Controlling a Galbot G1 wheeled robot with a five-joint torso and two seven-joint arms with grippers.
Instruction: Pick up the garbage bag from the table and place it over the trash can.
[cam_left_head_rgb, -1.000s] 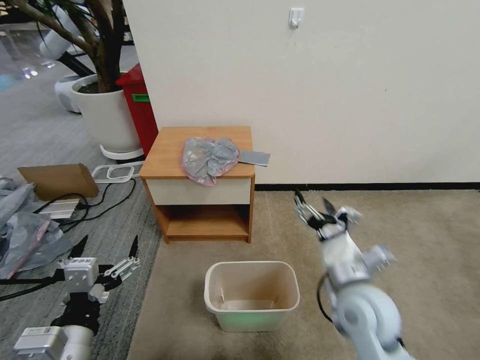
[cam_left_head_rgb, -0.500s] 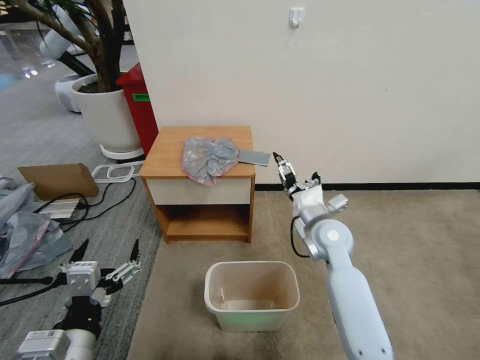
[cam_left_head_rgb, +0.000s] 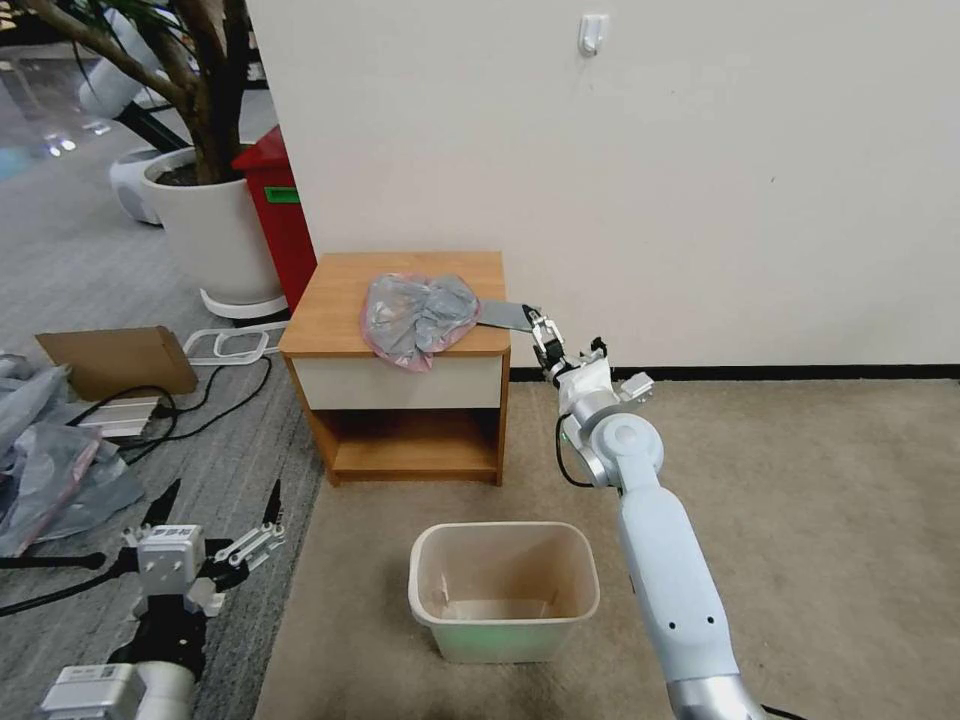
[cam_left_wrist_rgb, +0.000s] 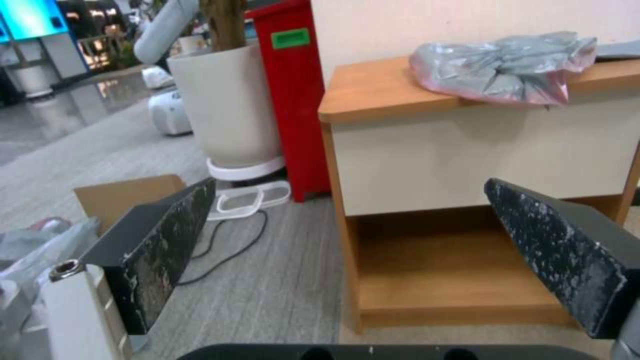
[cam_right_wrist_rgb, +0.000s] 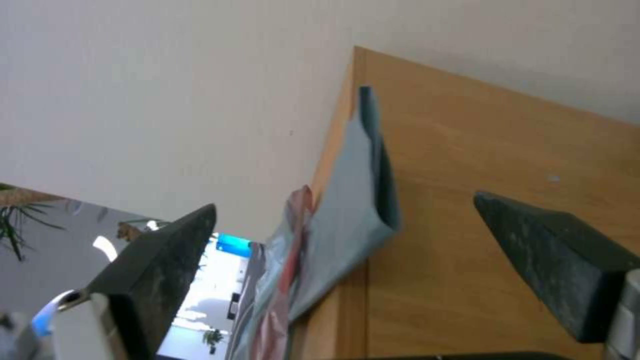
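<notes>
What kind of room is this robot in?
Probably an office or lab corner staged as a home: a small nightstand against a bare wall, a potted tree, and cardboard and cables scattered on the floor.

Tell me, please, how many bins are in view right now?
2: the trash can on the carpet before the table, and a red bin beside the plant pot. Others may be hidden.

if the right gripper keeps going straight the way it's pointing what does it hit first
Most likely the flat grey tail of the garbage bag, which sticks out past the table edge between the open fingers of the right gripper. Depth is unclear.
</notes>
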